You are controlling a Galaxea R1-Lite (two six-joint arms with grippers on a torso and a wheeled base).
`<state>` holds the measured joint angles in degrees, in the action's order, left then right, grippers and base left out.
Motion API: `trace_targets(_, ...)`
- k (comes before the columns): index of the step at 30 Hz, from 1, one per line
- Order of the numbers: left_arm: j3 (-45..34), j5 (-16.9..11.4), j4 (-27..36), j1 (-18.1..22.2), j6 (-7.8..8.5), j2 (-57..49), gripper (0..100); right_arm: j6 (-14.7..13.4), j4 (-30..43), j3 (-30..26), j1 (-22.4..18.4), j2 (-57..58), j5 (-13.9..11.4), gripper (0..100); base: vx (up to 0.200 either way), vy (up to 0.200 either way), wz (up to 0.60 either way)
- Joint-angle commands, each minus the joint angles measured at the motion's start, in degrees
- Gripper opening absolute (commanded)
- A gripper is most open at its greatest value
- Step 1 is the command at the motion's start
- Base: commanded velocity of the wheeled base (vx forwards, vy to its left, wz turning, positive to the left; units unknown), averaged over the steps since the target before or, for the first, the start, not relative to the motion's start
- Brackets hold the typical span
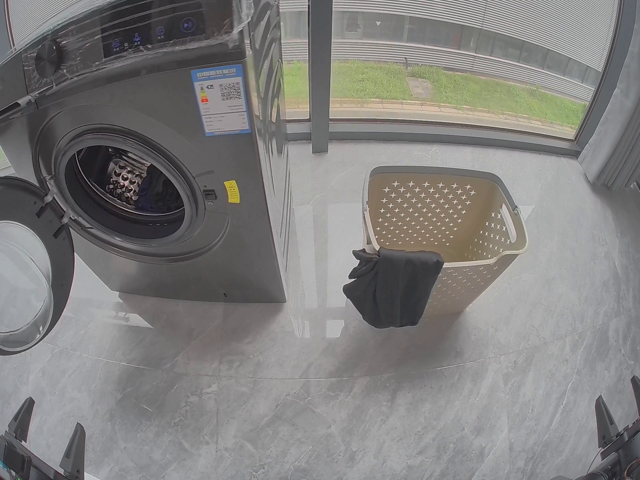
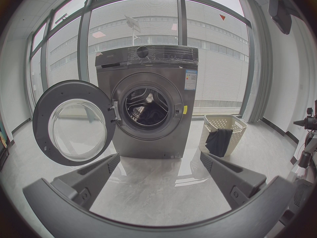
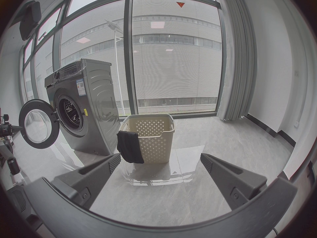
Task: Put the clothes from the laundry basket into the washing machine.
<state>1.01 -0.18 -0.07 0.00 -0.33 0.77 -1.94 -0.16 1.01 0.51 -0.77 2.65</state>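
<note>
black cloth (image 1: pixel 393 288) draped over the near rim of the cream laundry basket (image 1: pixel 433 170), looks like the last piece to move

our left gripper (image 1: pixel 52 421) and right gripper (image 1: pixel 619 398) both sit low and well back, fingers spread, nothing in them. the washing machine (image 1: pixel 167 95) stands to the basket's left, door (image 1: pixel 30 268) swung wide, dark laundry (image 1: pixel 157 195) in the drum. we reckon the right arm is nearer: come down on the bunched fold at the rim, pinch deep so it lifts whole, clear the rim before swinging over.

A glossy grey floor (image 1: pixel 333 401) meets tall windows (image 1: pixel 467 21) showing grass (image 1: pixel 467 91), a curtain (image 1: pixel 617 121) rightward.
</note>
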Motion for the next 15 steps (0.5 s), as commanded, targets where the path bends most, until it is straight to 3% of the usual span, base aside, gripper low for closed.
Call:
trace_targets(1,-1.0,0.0,0.0,0.0,-0.02,-0.8,100,0.1,0.0,-1.0,0.0,0.8,0.0,100,0.0,0.0,0.0)
trace_targets(15,-1.0,0.0,0.1,0.0,-0.2,-0.8,100,1.6,0.2,-1.0,-0.2,0.8,0.0,100,0.0,0.0,0.0)
